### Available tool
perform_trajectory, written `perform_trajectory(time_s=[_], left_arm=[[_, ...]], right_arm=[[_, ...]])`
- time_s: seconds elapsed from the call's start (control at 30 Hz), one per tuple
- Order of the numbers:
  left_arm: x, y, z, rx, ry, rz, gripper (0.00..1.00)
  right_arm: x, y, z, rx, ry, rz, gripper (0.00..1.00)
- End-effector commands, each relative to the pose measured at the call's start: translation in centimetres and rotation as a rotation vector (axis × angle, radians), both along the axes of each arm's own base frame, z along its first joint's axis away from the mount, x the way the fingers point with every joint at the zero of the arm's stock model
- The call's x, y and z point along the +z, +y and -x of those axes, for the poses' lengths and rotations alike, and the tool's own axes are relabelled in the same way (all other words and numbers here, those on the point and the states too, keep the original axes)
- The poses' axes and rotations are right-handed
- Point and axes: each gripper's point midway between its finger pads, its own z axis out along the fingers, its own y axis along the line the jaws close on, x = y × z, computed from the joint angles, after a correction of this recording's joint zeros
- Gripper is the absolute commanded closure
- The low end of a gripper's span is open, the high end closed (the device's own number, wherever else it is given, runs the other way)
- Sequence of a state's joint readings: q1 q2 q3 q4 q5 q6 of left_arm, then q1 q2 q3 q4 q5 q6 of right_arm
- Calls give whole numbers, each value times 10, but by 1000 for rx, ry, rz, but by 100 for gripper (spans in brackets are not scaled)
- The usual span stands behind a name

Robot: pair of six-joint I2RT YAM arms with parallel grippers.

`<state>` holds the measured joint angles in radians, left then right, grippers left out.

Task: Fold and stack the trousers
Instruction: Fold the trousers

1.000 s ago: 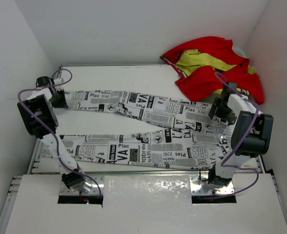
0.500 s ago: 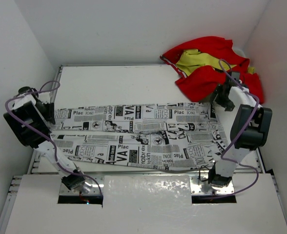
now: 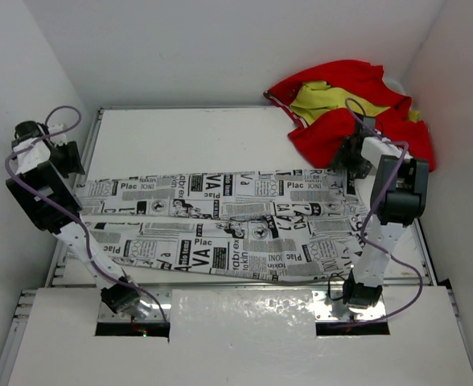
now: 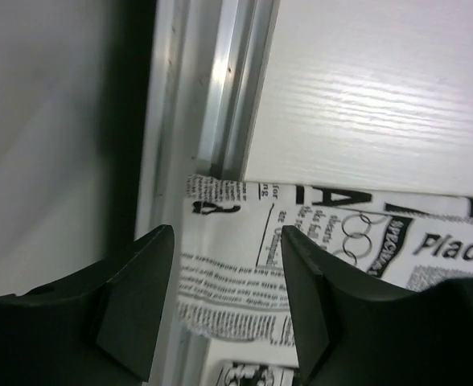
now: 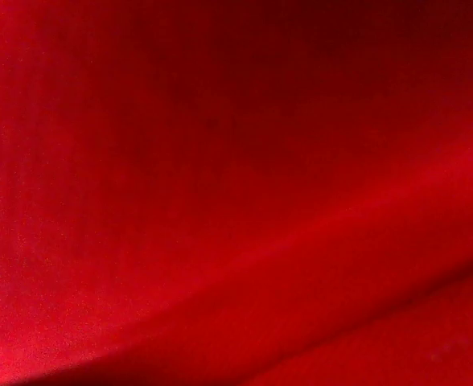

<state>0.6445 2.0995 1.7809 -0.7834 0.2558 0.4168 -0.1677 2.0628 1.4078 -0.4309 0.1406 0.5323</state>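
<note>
The trousers (image 3: 228, 221), white with black newspaper print, lie flat across the table with both legs side by side, waist to the right. My left gripper (image 3: 66, 158) hovers just past the far leg's hem at the table's left edge. In the left wrist view its gripper (image 4: 227, 233) is open, and the hem (image 4: 244, 265) lies loose on the table below the gap. My right gripper (image 3: 343, 153) sits at the far edge of the waist, against a red garment. Its fingers do not show in the right wrist view.
A red and yellow garment (image 3: 357, 104) is heaped at the back right corner and fills the right wrist view (image 5: 236, 193). A metal rail (image 4: 220, 88) runs along the table's left edge. White walls enclose the table (image 3: 196, 137) on three sides.
The far leg has been brought down beside the near leg. My left gripper has opened, let go of the hem and drawn back. My right gripper has moved back toward the red garment.
</note>
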Motion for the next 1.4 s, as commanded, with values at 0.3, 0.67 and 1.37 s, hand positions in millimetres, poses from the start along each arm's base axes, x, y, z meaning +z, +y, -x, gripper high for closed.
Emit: perform_trajectory(time_s=[0.3, 0.67, 1.37], left_arm=[[-80, -1, 21, 76, 153, -4, 40], [-97, -37, 30, -35, 102, 99, 100], [-55, -50, 35, -113, 51, 104, 100]], right_arm=[[-39, -6, 18, -82, 115, 18, 53], [-19, -9, 21, -99, 50, 33, 100], [49, -6, -11, -23, -498, 74, 24]])
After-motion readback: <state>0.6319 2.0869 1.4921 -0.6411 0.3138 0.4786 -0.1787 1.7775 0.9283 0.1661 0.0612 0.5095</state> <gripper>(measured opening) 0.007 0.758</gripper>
